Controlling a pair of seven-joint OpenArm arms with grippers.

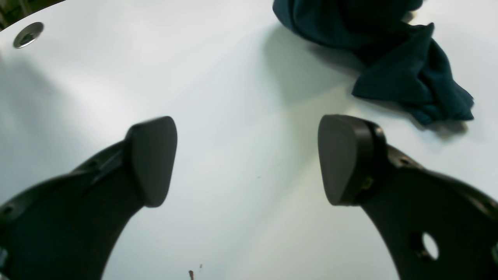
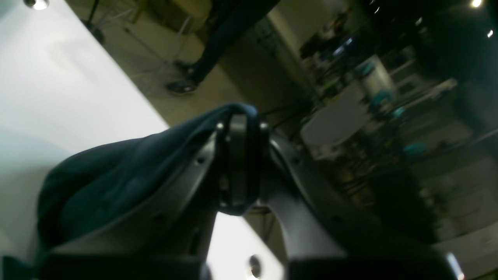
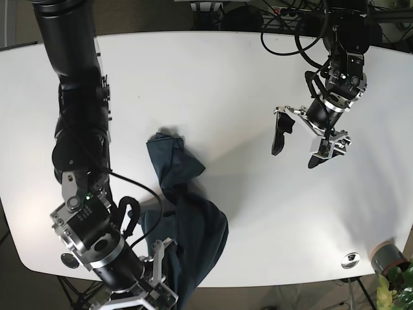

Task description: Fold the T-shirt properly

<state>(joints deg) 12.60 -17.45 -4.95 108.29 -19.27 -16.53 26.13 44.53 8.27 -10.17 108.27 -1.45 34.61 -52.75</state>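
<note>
We judge the task to be at its very beginning; the dark teal cotton T-shirt (image 3: pixel 184 219) is not spread flat at all, it lies as a crumpled, twisted heap in the lower middle of the base view, on the white oval table (image 3: pixel 213 84), with one end reaching toward the centre of the frame and the other end lifted at the bottom edge.

The right gripper (image 2: pixel 241 167), in the lower left of the base view, has its jaws closed on a bunch of the cloth; in the right wrist view the fabric wraps over the closed fingers, though this picture is dark and blurred, so we cannot say which part of the shirt it is, perhaps a hem or a sleeve.

The left gripper (image 1: pixel 249 159), in the upper right of the base view, holds nothing; its jaws are wide apart above bare table, well apart from the shirt.

No fold is made yet; the spreading, the smoothing and all the folds are left.
</note>
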